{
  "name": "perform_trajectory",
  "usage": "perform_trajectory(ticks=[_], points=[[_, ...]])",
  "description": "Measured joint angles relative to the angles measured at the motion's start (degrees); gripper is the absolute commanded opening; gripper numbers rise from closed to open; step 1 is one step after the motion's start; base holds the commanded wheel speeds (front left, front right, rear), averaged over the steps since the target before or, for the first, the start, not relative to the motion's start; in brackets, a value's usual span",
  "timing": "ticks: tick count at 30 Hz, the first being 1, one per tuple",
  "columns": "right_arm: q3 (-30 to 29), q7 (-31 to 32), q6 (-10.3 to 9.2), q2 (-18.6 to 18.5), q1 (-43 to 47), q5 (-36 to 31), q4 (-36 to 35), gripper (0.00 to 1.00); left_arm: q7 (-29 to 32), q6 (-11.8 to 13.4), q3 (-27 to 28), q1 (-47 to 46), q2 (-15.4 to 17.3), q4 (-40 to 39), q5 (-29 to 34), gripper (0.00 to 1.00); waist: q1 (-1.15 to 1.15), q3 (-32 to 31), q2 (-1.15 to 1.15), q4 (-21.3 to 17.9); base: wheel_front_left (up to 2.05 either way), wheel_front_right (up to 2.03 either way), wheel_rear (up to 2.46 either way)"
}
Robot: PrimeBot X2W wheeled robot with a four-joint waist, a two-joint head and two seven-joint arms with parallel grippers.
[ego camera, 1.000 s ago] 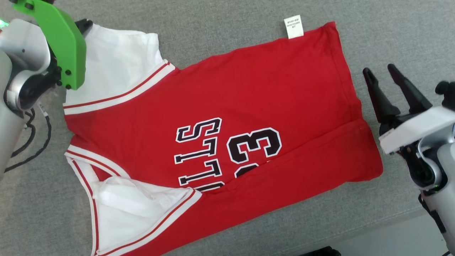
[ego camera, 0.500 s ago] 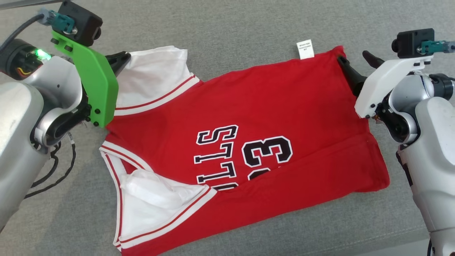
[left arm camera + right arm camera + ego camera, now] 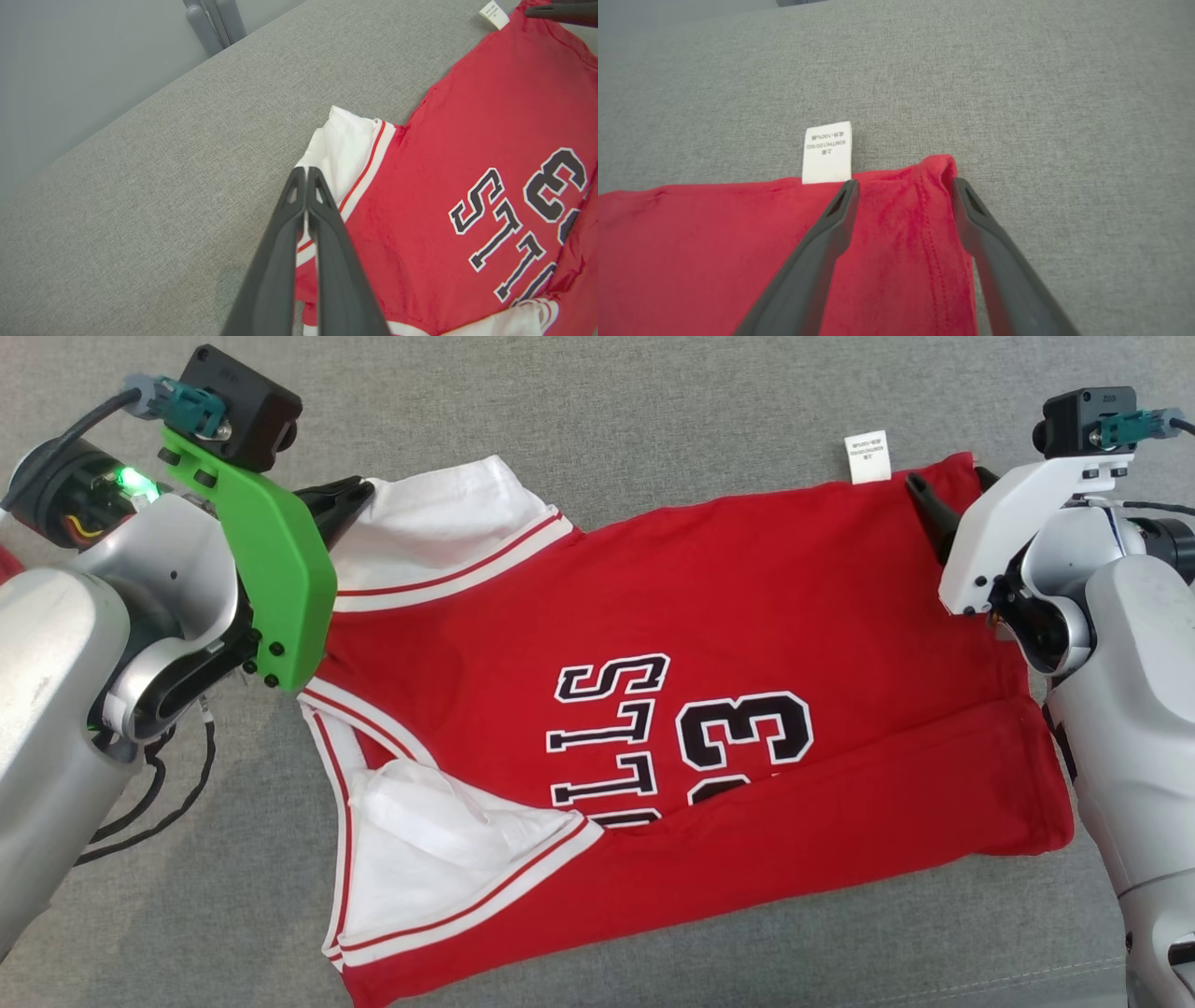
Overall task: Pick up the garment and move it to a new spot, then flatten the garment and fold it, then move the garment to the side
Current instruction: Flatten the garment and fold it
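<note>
Jersey (image 3: 728, 607) spread on grey cushion (image 3: 653, 401), soft and light.
My left gripper (image 3: 306, 171), pressed together, seems to pinch the white shoulder; right gripper (image 3: 903, 184) stands spread astride the hem corner, where I'd grip.

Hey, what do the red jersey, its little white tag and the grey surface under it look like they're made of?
The jersey looks like soft matte knit fabric, perhaps cotton: it creases and shows stitched hems. The tag seems a thin, smooth woven or satin label with printed text. The grey surface looks like coarse matte upholstery cloth with a flecked weave.
</note>
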Motion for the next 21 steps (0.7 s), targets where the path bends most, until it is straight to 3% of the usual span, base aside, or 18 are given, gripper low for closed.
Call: perform_trajectory(ticks=[9, 11, 12, 13, 14, 15, 17, 21], points=[[1.23, -1.45, 0.00, -0.05, -3.43, 0.21, 4.28, 0.98, 0.42, 0.13, -0.30, -0.01, 0.00, -0.71, 0.00, 0.00, 0.00, 0.21, 0.00, 0.96, 0.00, 0.00, 0.00], [1.58, -1.53, 0.00, -0.18, -3.86, 0.66, 5.08, 0.74, 0.42, 0.14, -0.30, -0.01, 0.02, -0.82, -0.01, 0.00, 0.00, 0.27, 0.00, 1.06, 0.00, 0.00, 0.00], [1.72, -1.58, 0.00, -0.21, -4.07, 0.79, 5.38, 0.70, 0.42, 0.15, -0.27, -0.01, 0.09, -0.87, -0.02, 0.00, 0.00, 0.31, 0.00, 1.08, 0.00, 0.00, 0.00], [1.89, -1.69, 0.00, -0.26, -4.39, 0.97, 5.69, 0.48, 0.42, 0.15, -0.25, -0.01, 0.19, -0.92, -0.03, 0.00, 0.00, 0.39, 0.00, 1.09, 0.00, 0.00, 0.00], [2.01, -1.74, 0.00, -0.38, -4.68, 1.13, 5.98, 0.43, 0.42, 0.16, -0.22, -0.01, 0.26, -0.98, -0.05, 0.00, 0.00, 0.47, 0.00, 1.09, 0.00, 0.00, 0.00], [2.08, -1.90, 0.00, -0.46, -4.91, 1.26, 6.32, 0.24, 0.42, 0.23, -0.21, -0.01, 0.31, -1.02, -0.08, 0.00, 0.00, 0.56, 0.00, 1.10, 0.00, 0.00, 0.00], [2.22, -2.03, 0.00, -0.54, -5.21, 1.80, 6.76, 0.00, 0.40, 0.45, -0.14, -0.02, 0.34, -1.04, -0.08, 0.00, 0.00, 0.69, 0.00, 1.10, 0.00, 0.00, 0.00], [3.03, -2.21, 0.00, -1.02, -5.65, 2.53, 7.53, 0.00, -0.40, 0.64, 0.02, -0.01, 0.36, -0.91, -0.08, 0.00, 0.00, 0.70, 0.00, 1.02, 0.00, 0.00, 0.00]])
